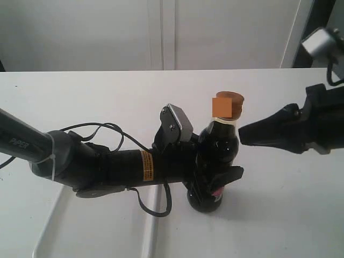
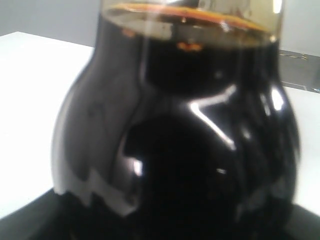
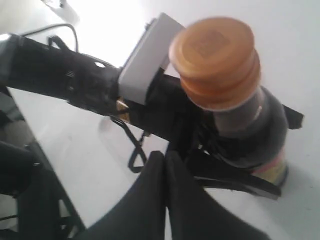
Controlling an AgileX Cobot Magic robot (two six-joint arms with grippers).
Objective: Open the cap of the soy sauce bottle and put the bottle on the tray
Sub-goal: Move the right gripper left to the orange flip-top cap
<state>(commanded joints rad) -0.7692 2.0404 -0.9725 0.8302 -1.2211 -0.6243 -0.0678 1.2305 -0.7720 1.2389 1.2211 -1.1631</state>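
The soy sauce bottle (image 1: 219,144) stands upright on the white table, dark liquid filling it into the neck. Its golden-brown cap (image 1: 228,105) is closed on top. My left gripper (image 1: 215,180) is shut on the bottle's lower body, with its black fingers on either side. The dark glass of the bottle (image 2: 190,135) fills the left wrist view. My right gripper (image 1: 241,134) hovers just right of the bottle's neck, its fingers pressed together and empty. From the right wrist the cap (image 3: 215,60) appears beyond the shut fingertips (image 3: 159,159). The white tray (image 1: 97,220) lies at the lower left, under the left arm.
The left arm (image 1: 107,164) with its loose cable stretches from the left across the tray to the bottle. A white wall panel stands behind the table's far edge. The bare tabletop (image 1: 290,215) spreads right of the bottle.
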